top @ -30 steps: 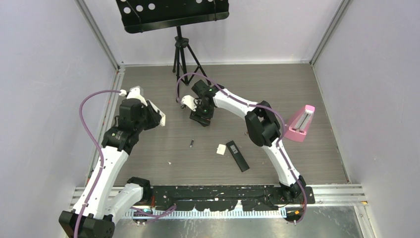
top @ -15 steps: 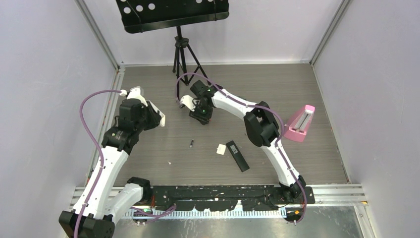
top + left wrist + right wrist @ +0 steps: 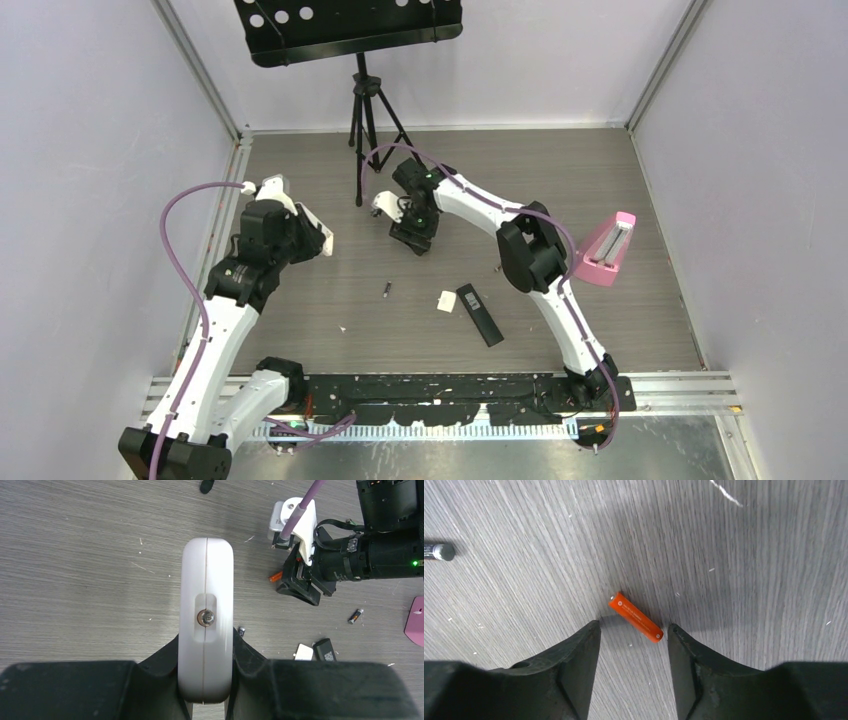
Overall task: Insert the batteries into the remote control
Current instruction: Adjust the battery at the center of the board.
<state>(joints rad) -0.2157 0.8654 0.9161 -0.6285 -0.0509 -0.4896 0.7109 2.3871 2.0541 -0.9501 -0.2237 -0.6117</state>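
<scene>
As left end effector (image 3: 206, 680) grips remote (image 3: 206, 605), right end effector (image 3: 633, 629), nudged rightward, gapes over orange battery (image 3: 636, 617).

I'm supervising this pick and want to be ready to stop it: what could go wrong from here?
1. The orange battery lies slanted between the open fingers of the right end effector; closing could spin it or squirt it out rather than clamp it.
2. The left end effector clamps the white remote only at one end, so pressing a battery in might tilt it.
</scene>
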